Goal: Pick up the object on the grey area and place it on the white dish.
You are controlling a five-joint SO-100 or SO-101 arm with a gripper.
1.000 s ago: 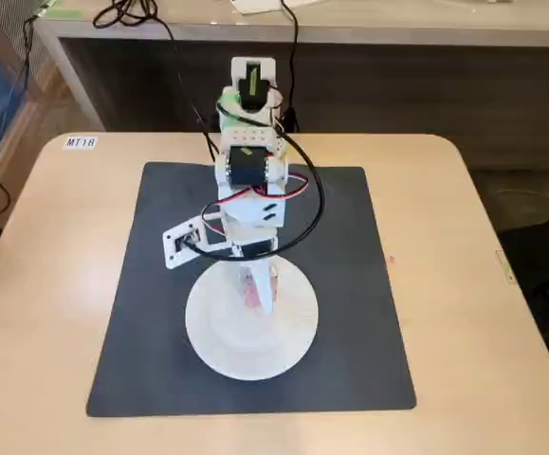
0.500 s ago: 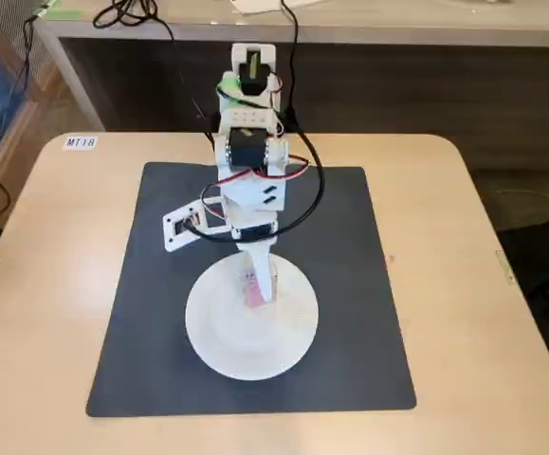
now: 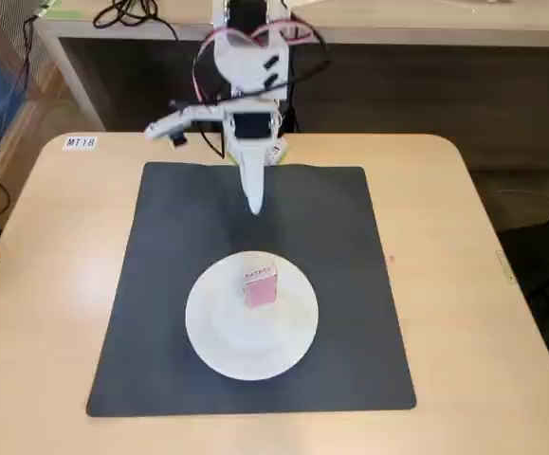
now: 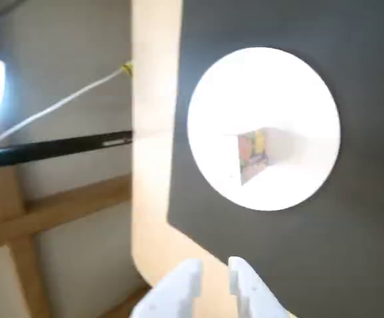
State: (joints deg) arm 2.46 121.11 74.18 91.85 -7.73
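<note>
The small pink box [image 3: 261, 286] stands on the round white plate [image 3: 208, 341], a little behind its middle. The plate lies on the front half of the dark grey mat [image 3: 179, 237]. My gripper [image 3: 253, 207] hangs over the far part of the mat, behind the plate and apart from it, with its jaws slightly open and nothing in them. In the wrist view the white fingertips [image 4: 192, 270] enter from the bottom edge around the gripper [image 4: 213, 268]. Beyond them are the plate [image 4: 211, 99], the box [image 4: 253, 154] on it, and the mat [image 4: 351, 252].
The mat lies on a light wood table [image 3: 483, 284] with a label "MT18" [image 3: 80, 142] at its far left corner. Cables [image 3: 132, 11] lie behind the arm's base. The wrist view shows a white cable [image 4: 59, 103] and a wooden frame [image 4: 19, 218] off the table's edge.
</note>
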